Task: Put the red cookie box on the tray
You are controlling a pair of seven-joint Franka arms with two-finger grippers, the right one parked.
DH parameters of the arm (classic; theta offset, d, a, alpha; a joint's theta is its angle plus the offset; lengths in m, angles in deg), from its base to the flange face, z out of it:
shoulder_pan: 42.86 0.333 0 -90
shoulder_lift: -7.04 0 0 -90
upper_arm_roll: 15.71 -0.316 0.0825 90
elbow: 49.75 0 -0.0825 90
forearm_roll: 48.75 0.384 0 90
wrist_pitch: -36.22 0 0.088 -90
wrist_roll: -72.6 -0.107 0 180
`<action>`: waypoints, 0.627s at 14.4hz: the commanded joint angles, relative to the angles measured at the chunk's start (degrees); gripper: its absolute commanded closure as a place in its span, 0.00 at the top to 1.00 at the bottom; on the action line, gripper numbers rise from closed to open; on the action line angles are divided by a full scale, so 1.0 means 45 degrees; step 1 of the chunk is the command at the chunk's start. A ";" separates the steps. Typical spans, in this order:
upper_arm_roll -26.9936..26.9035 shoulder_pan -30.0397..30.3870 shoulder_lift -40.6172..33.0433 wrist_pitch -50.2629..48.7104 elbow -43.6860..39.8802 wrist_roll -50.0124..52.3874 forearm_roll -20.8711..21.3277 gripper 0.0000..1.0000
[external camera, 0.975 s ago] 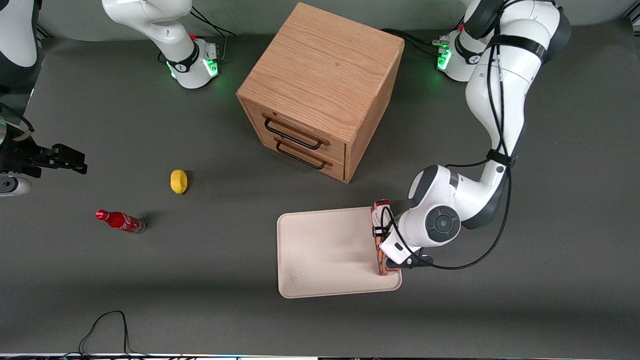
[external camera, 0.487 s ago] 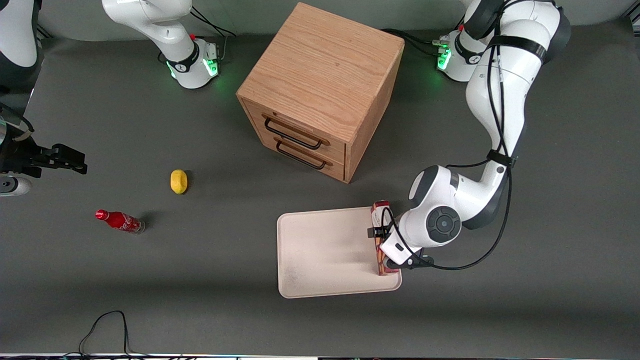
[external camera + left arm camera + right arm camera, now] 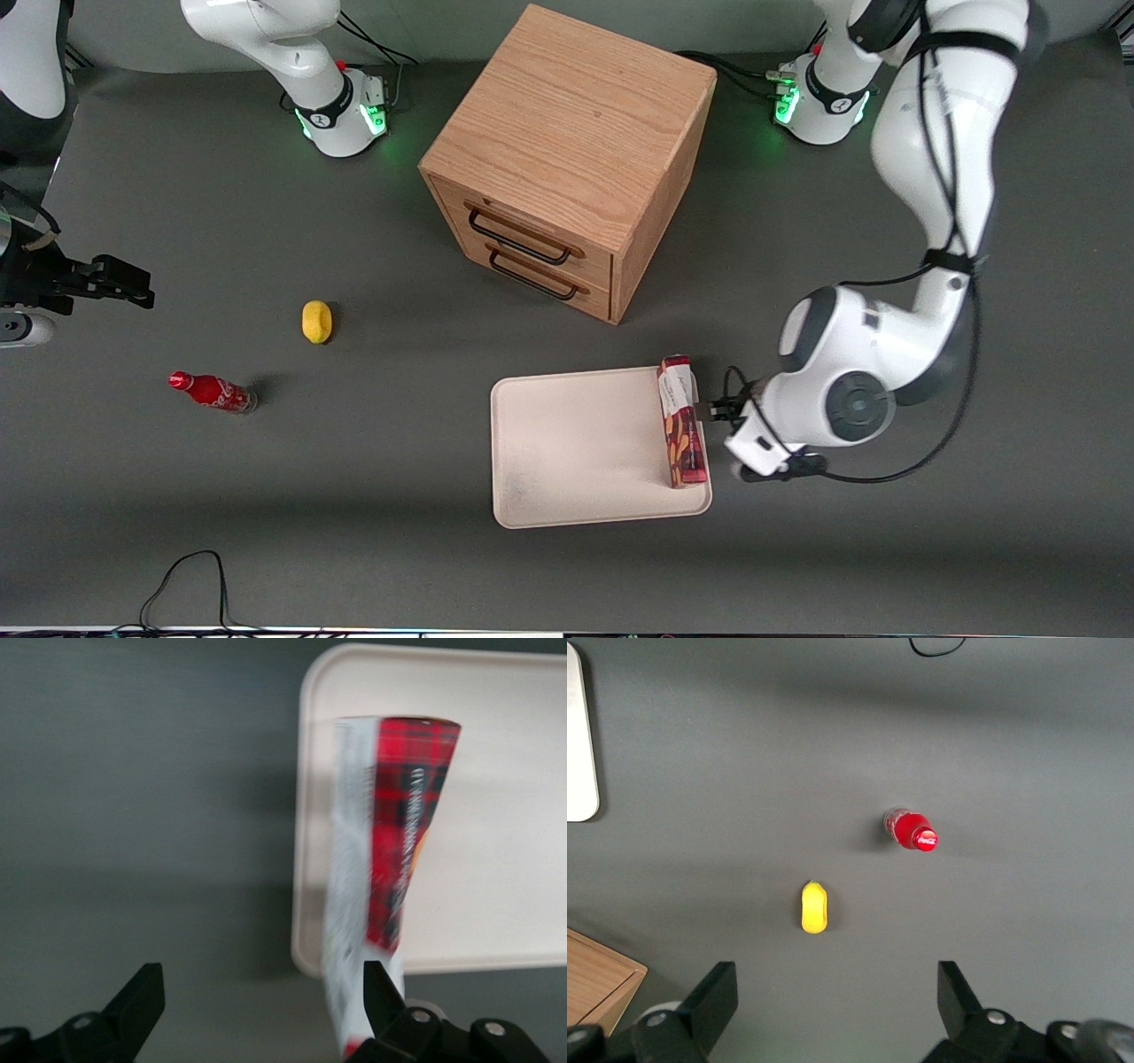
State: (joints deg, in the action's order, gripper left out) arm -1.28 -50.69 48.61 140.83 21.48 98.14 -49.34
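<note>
The red cookie box [image 3: 681,431] rests on the cream-white tray [image 3: 567,443], along the tray's rim toward the working arm's end, its white label end pointing at the cabinet. My left gripper [image 3: 719,410] is open and empty, just off the tray beside the box and toward the working arm's end of the table. In the left wrist view the fingers of the gripper [image 3: 260,979] are spread wide over bare table. There the box [image 3: 390,850] stands close to one finger [image 3: 379,988] on the tray's rim [image 3: 306,815].
A wooden drawer cabinet [image 3: 567,159] stands farther from the front camera than the tray. A yellow lemon [image 3: 316,321] and a small red soda bottle [image 3: 213,392] lie toward the parked arm's end. A black cable [image 3: 190,576] lies near the table's front edge.
The gripper has let go of the box and drawn back off the tray toward the working arm's end. The box stays on the tray.
</note>
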 commanded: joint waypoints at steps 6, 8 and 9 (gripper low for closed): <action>-0.0024 0.4117 -0.6049 -0.3674 0.3644 -0.3658 0.0151 1.00; -0.0044 0.5269 -0.6713 -0.4436 0.3703 -0.5062 0.0268 1.00; -0.0024 0.5642 -0.7084 -0.4595 0.3877 -0.5282 0.0268 1.00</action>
State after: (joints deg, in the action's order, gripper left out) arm -2.00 -28.64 21.13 121.12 35.00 77.99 -48.75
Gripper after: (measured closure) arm 0.000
